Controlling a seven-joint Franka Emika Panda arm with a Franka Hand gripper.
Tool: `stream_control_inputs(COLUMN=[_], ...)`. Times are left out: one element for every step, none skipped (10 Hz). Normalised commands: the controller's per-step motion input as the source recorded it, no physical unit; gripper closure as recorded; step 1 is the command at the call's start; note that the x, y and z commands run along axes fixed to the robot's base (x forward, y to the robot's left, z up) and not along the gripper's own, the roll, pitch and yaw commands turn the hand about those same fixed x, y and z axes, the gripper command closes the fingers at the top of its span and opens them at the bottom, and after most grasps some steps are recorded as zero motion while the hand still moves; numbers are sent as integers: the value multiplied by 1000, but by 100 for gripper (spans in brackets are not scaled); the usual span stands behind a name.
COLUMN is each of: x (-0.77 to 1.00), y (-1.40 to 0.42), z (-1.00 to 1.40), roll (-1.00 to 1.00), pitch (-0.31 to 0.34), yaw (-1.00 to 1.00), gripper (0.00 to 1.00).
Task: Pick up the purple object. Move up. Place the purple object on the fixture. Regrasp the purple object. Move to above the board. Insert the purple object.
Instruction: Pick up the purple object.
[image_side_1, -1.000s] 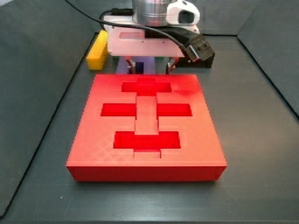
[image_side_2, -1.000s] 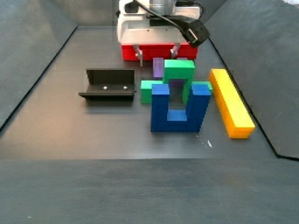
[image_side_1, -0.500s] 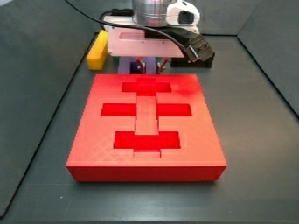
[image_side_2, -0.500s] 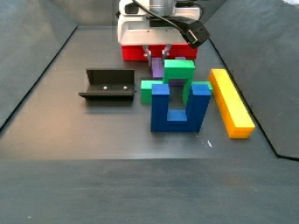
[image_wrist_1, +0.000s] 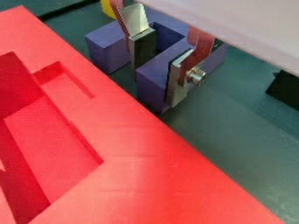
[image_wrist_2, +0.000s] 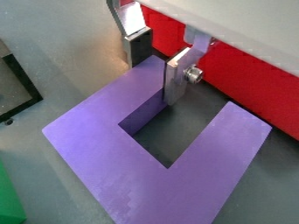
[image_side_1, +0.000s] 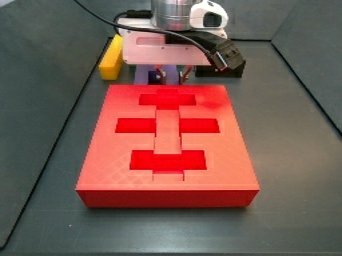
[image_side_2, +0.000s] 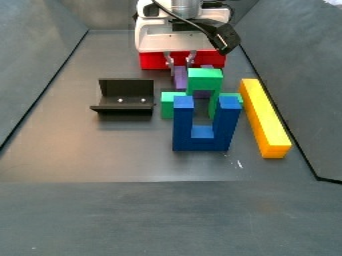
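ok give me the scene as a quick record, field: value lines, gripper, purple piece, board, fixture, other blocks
gripper: low behind the board, fingers straddling one prong of the purple object
jaws: one on each side of the prong; closed on it
purple object: U-shaped, on the floor beside the board
board: red slab with cross and T cutouts, nothing in them
fixture: dark bracket, nothing on it
other blocks: green block, blue block, yellow bar

purple object (image_wrist_2: 176, 149), red board (image_side_1: 167, 140), silver gripper (image_wrist_2: 158, 66) (dark pads), yellow bar (image_side_2: 263, 117)
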Motion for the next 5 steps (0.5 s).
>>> stream_control_inputs(x=[0,0,0,0,0], y=[0,0,0,0,0], z=[0,0,0,0,0], roll=[0,0,0,0,0], pitch=[0,0,0,0,0], yaw=[0,0,0,0,0], gripper=[100,100,100,100,100])
